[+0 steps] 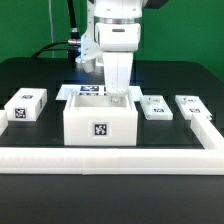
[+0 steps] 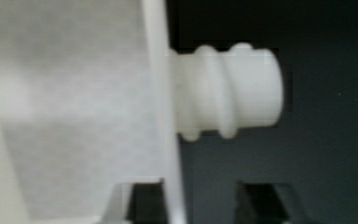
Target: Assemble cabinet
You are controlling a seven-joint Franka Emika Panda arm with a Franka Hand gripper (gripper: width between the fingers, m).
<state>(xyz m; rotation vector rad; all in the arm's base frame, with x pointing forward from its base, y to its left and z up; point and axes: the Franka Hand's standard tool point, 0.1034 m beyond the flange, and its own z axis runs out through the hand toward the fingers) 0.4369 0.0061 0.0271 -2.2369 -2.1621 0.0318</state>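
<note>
The cabinet [image 1: 100, 120] is a white box with a square tag on its front face, standing mid-table. My gripper [image 1: 118, 95] hangs straight down onto the right part of its top. In the wrist view a white cabinet panel [image 2: 69, 100] fills one side, and a ribbed white knob [image 2: 229, 90] sticks out from its edge over the dark table. My gripper [image 2: 202, 205] shows two dark fingertips [image 2: 261, 203] set apart. One lies against the panel edge, and that white edge shows between them.
A small tagged white block [image 1: 25, 106] lies at the exterior view's left, and two more [image 1: 155, 106] [image 1: 190, 103] lie at its right. A long low white rail [image 1: 110, 158] runs along the front and up the right side. The marker board [image 1: 85, 90] lies behind the cabinet.
</note>
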